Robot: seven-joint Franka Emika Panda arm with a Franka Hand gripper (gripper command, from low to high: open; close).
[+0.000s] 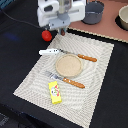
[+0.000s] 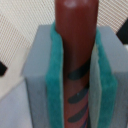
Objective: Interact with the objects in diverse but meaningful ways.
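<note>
Wrist view: teal fingers [image 2: 56, 75] clench the brown stick [image 2: 75, 35] mid-length; it looks stiff, light, probably smooth and slippery.

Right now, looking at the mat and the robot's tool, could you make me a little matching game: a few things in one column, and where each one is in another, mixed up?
Things:
1. yellow packet
2. red ball
3. round plate
4. dark brown stick

Places:
A. middle of the mat, between the cutlery
B. clamped between the tool's green pads
C. near edge of the mat, in front of the plate
D. off the mat on the dark surface, just below the tool in the exterior view

Pairs: 1-C, 2-D, 3-A, 4-B
</note>
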